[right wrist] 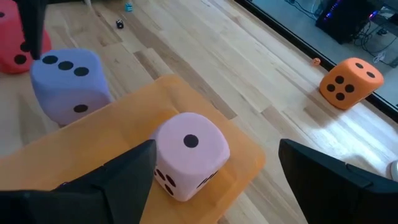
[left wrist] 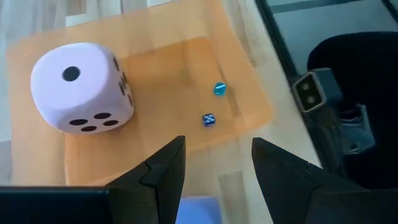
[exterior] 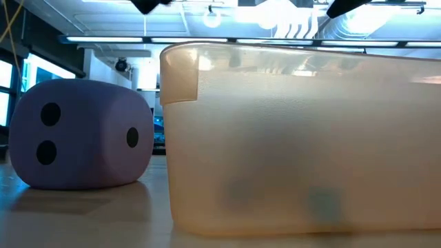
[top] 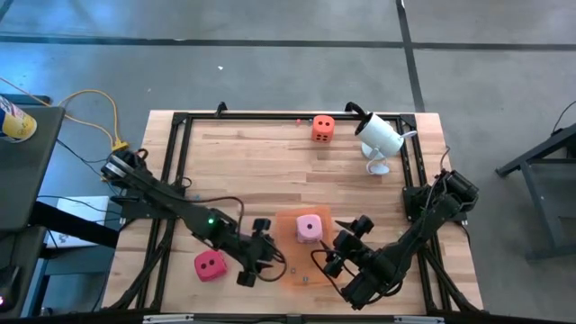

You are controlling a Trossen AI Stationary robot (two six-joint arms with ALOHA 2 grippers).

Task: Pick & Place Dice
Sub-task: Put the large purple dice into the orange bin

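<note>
So, high view, worktop (top: pixel 234 148): wooden top inside a black frame, with both dark arms reaching in from the two sides.
High view, orange die (top: pixel 323 128): near the far edge, well apart from the other big dice, beside white mugs (top: pixel 380 135).
High view, pink die (top: pixel 310 228): it sits in the orange bin (top: pixel 290 263), between the two hands.
High view, red die (top: pixel 210 265): on the bare wood, near the left arm.
High view, left hand (top: pixel 268 263): at the bin's left edge; the arm covers what is under it.
High view, right hand (top: pixel 340 245): just beside the bin on its right side, turned towards the pink die.
Low view, purple die (exterior: pixel 83 134): it stands on the wood just beside the bin's pale wall (exterior: pixel 296 138); I cannot tell if they touch.
Left wrist view, left hand (left wrist: pixel 214 146): the fingers are apart and grip nothing; a bluish-purple patch shows low between them.
Left wrist view, pink die (left wrist: pixel 81 87): in the bin (left wrist: pixel 186 68), one pip up; two tiny blue pieces (left wrist: pixel 218 89) lie in the bin near it.
Right wrist view, right hand (right wrist: pixel 216 149): the fingers are wide and hold nothing, with the pink die (right wrist: pixel 186 155) ahead of them in the bin (right wrist: pixel 93 149).
Right wrist view, purple die (right wrist: pixel 68 84): upright on the wood at the bin's edge, three pips up, with the red die (right wrist: pixel 9 43) behind it.
Right wrist view, orange die (right wrist: pixel 350 81): with a tiny orange die beside it, far off near the frame.
</note>
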